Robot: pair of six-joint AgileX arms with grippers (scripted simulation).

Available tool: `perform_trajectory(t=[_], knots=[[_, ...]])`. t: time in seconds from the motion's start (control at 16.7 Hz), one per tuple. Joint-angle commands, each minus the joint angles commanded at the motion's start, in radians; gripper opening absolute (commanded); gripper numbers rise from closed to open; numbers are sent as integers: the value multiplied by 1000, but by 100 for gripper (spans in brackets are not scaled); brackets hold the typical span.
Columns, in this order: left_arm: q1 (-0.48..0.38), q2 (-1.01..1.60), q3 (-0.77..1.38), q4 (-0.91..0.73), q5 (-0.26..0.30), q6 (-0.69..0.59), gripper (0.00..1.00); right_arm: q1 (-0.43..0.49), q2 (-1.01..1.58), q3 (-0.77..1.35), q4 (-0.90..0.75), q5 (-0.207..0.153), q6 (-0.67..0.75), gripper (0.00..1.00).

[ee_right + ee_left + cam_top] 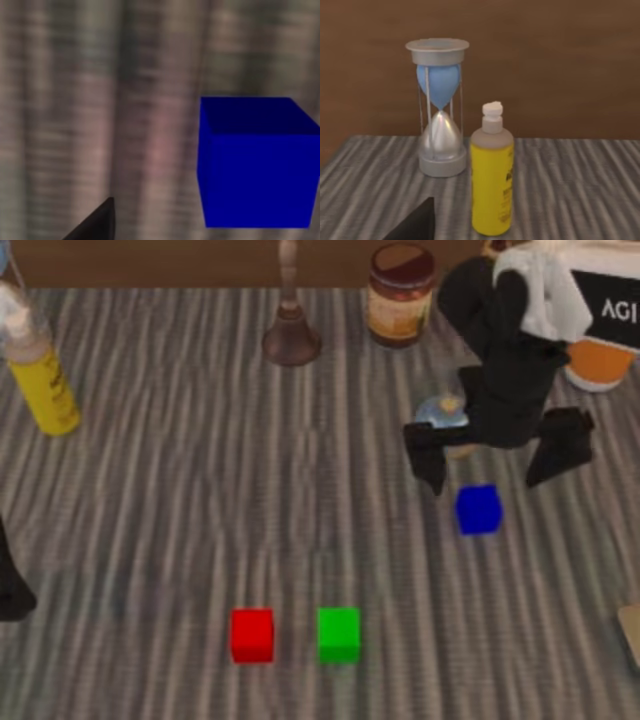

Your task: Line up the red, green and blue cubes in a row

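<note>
My right gripper (pixel 492 468) hangs with its fingers spread wide and empty, just behind the blue cube (pixel 478 510), which sits on the striped table (pixel 180 500) right of centre and fills much of my right wrist view (pixel 257 162). The red cube (pixel 252 635) and the green cube (pixel 339 634) sit side by side near the front edge, a small gap between them, well apart from the blue one. My left arm (pixel 12 590) is parked at the table's left edge, its fingers' state I cannot tell, near the yellow bottle (pixel 491 182) and the hourglass (pixel 439 107)

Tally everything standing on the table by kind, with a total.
Cubes: 3 (red cube, green cube, blue cube)
Jars: 1 (jar)
Bottles: 1 (yellow bottle)
Bells: 1 (bell)
Hourglasses: 1 (hourglass)
Total: 7, plus other things only partly in view on the right
</note>
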Motion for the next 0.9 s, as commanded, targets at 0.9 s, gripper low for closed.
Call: perform_trajectory(t=[0.9], knots=[[0,0,0,0,0,0,100,3,77,-110,189,1,5,62]])
